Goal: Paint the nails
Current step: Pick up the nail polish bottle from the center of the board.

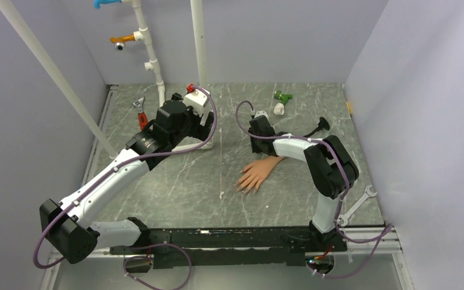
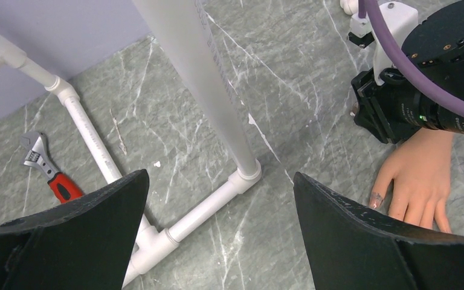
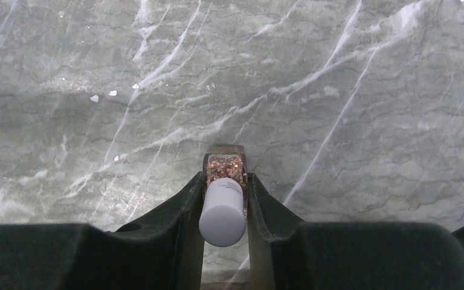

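Right hand (image 3: 225,176) tight around glitter bottle (image 3: 222,208)

Black-and-white arms (image 1: 112,175), purple cables (image 2: 370,12)

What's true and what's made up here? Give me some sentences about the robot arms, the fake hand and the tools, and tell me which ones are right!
1. The right fingers are shut on a little bottle with glitter inside and a pale cap. True.
2. The left fingers are holding the fake hand. False: they are open and hold nothing; the hand lies off to one side of them.
3. The fake hand lies on the table with its fingers spread. True.
4. The wrench beside the white pipes has a blue handle. False: its handle is red.
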